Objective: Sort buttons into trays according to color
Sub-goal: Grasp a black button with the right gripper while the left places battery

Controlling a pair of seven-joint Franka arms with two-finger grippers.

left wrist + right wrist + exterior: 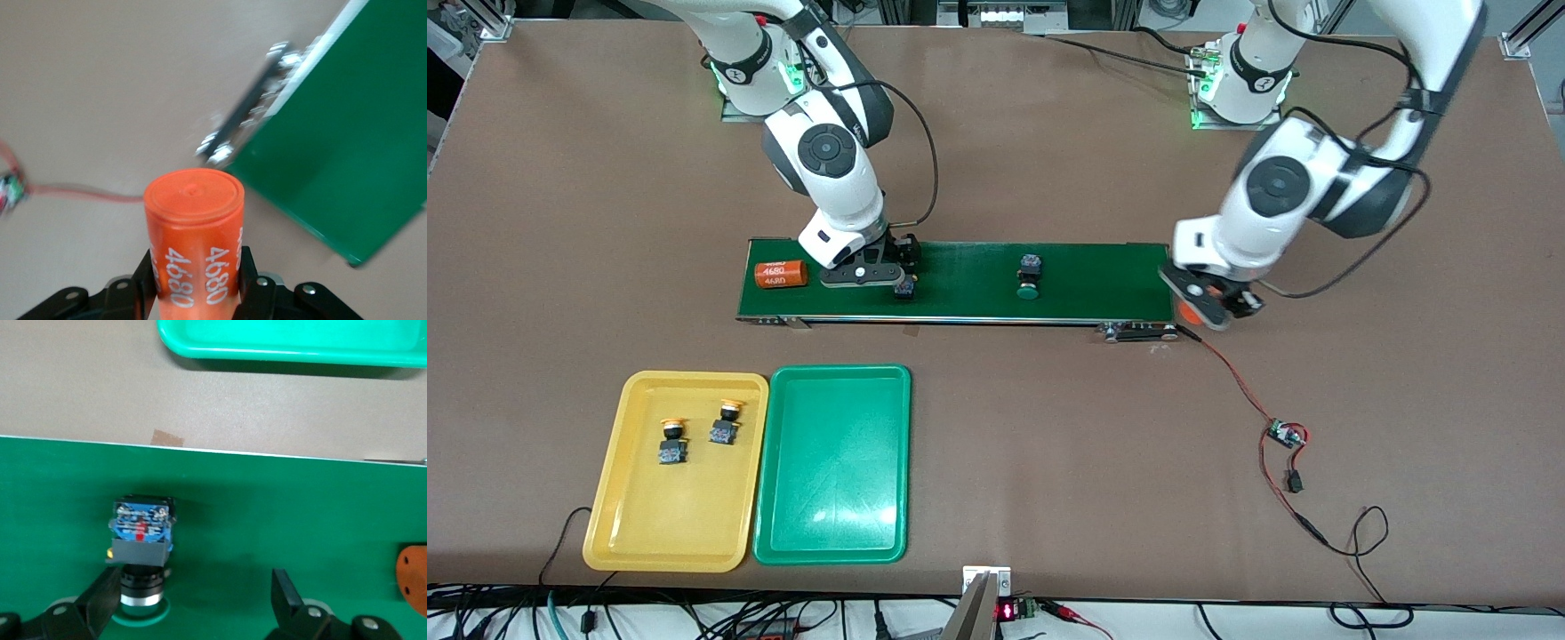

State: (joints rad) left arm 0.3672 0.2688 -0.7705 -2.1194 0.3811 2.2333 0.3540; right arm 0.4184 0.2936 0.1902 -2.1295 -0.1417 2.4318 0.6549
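Observation:
A green button lies mid-belt on the dark-green conveyor. A second green button lies on the belt under my right gripper. In the right wrist view this button lies cap toward the bottom edge, beside one finger of the open right gripper. Two yellow-orange buttons lie in the yellow tray. The green tray holds nothing. My left gripper is shut on an orange cylinder at the belt's left-arm end.
Another orange cylinder marked 4680 lies on the belt at the right arm's end. A small circuit board on red wires lies on the table nearer the front camera than the left gripper. The trays sit side by side, nearer the camera than the belt.

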